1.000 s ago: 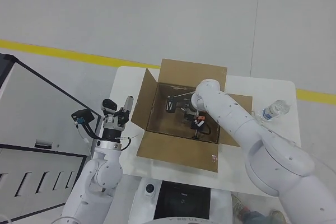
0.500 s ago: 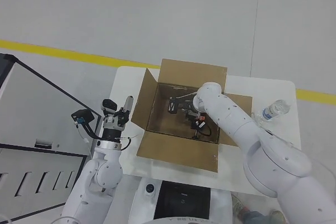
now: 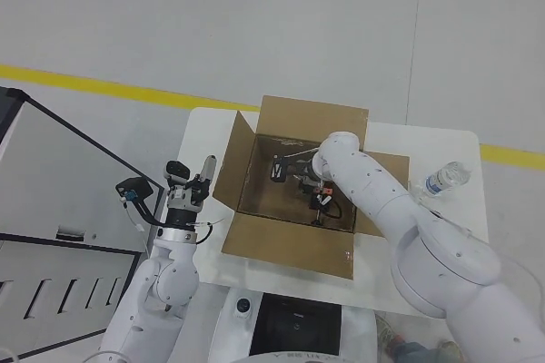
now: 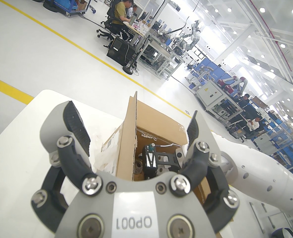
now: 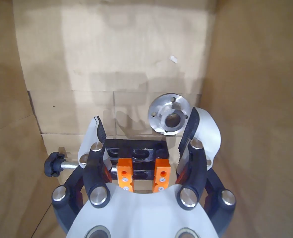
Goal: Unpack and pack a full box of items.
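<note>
An open cardboard box (image 3: 295,243) stands in the middle of the white table (image 3: 436,150). My right gripper (image 5: 144,131) is down inside it, open, hovering just above a black and orange vise (image 5: 137,161) with a threaded screw and black knob (image 5: 52,167). A silver metal flange (image 5: 168,117) lies on the box floor just beyond the vise, close to one fingertip (image 5: 189,125). In the top view the right gripper (image 3: 286,171) sits near the middle of the box. My left gripper (image 4: 132,122) is open and holds nothing, to the left of the box (image 4: 146,134) over the table's left edge.
A clear plastic bottle (image 3: 441,178) lies on the table to the right of the box. The box flaps stand open on all sides. A light grey cabinet (image 3: 36,181) stands left of the table.
The right gripper shifted slightly inside the box, first toward the right, then back. The left arm has not moved.
</note>
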Robot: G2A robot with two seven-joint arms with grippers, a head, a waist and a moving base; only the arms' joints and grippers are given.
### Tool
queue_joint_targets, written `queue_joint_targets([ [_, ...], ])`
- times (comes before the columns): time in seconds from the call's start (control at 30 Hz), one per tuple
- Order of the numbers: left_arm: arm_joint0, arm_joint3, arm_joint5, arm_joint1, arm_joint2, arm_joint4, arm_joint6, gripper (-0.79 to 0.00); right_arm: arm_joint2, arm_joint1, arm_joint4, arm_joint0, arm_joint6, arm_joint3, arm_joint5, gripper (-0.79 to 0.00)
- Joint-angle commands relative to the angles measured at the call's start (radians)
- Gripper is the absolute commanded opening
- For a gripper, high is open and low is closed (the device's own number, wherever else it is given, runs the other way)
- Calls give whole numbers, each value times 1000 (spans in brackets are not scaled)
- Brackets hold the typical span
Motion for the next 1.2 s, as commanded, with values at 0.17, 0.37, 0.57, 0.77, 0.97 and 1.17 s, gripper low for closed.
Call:
queue_joint_targets([
  [0.17,0,0,0,0,0,0,0,0,-10,-13,-33,-14,-20,22,23,-175],
  [0.37,0,0,0,0,0,0,0,0,-11,-29,-35,-19,-20,42,-8,-179],
  [0.57,0,0,0,0,0,0,0,0,-11,-39,-41,-12,-43,50,-41,-332],
  [0.77,0,0,0,0,0,0,0,0,-8,-46,-43,-6,-49,67,-61,-376],
  [0.97,0,0,0,0,0,0,0,0,-4,-49,-43,2,-60,85,-75,-268],
  [1.17,0,0,0,0,0,0,0,0,-2,-54,-46,-2,-40,91,-73,-296],
])
